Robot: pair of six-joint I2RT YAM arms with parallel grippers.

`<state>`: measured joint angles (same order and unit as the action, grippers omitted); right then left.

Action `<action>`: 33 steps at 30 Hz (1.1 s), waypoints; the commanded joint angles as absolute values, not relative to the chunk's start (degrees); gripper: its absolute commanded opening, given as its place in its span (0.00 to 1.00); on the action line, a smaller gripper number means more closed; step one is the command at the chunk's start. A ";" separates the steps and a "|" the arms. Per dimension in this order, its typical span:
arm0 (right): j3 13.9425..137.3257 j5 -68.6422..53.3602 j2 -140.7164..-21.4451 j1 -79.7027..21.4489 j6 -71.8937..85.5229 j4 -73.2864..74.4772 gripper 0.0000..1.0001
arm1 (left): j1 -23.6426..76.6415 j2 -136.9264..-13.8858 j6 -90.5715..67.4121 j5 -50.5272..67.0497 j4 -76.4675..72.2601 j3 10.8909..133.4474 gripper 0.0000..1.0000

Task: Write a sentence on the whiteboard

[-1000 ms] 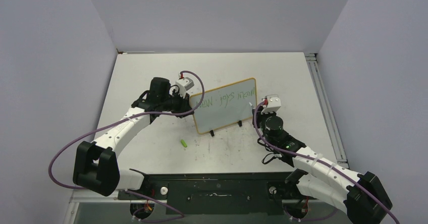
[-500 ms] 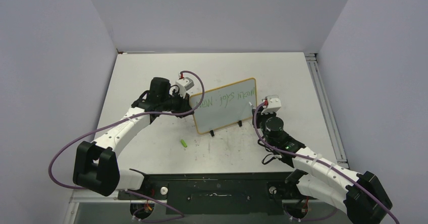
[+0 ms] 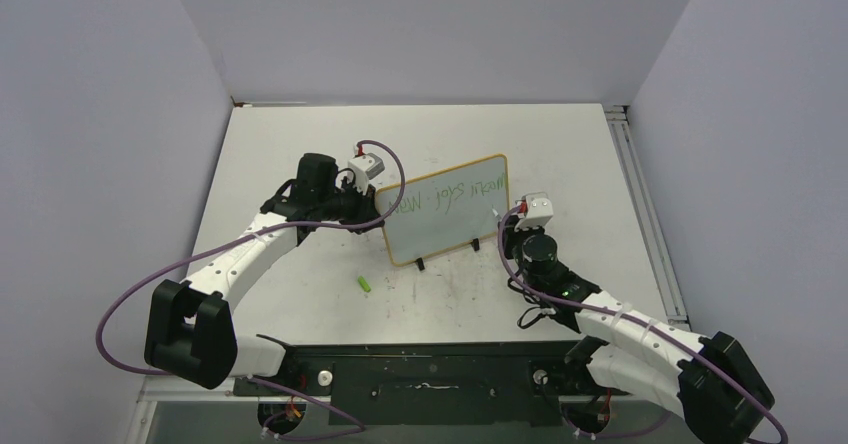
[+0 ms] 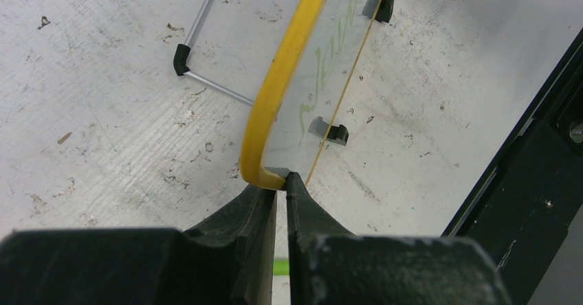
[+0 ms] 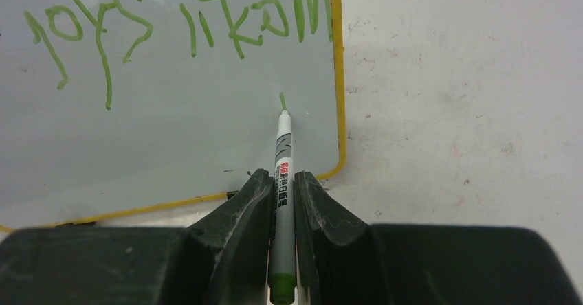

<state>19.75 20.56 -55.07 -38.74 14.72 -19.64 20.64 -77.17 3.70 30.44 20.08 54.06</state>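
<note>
The left gripper [image 4: 280, 180] is pinching the whiteboard [image 3: 445, 216] at its 9 o'clock corner mid-table while the right gripper [image 5: 282, 185], clamping a green marker [image 5: 283, 152], is beginning the second line of the sentence [image 5: 189, 34], likely needing steady tip pressure next.

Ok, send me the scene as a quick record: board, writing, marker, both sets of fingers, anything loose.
whiteboard: propped up on the table, yellow frame
sentence: one green line written; a short stroke started below it
marker: green, tip at the board by that stroke
left fingers: shut on the whiteboard's frame at a corner
right fingers: shut on the marker
loose item: small green piece on the table in front of the whiteboard, apart from it; probably the cap
</note>
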 commanded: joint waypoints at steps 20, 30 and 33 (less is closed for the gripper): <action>23.11 21.22 -51.07 -39.93 12.99 -20.00 0.05 | 21.45 -77.89 5.71 29.01 21.45 55.01 0.00; 24.26 20.92 -54.98 -39.90 11.56 -24.44 0.05 | 21.45 -77.95 5.71 28.98 21.45 54.95 0.00; 23.98 20.93 -55.88 -39.69 11.35 -25.44 0.05 | 21.45 -78.02 5.67 28.94 21.45 54.95 0.00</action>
<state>21.89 20.60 -54.94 -39.48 12.36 -20.78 20.64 -77.19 3.70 30.44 20.10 54.06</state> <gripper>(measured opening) 0.158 0.073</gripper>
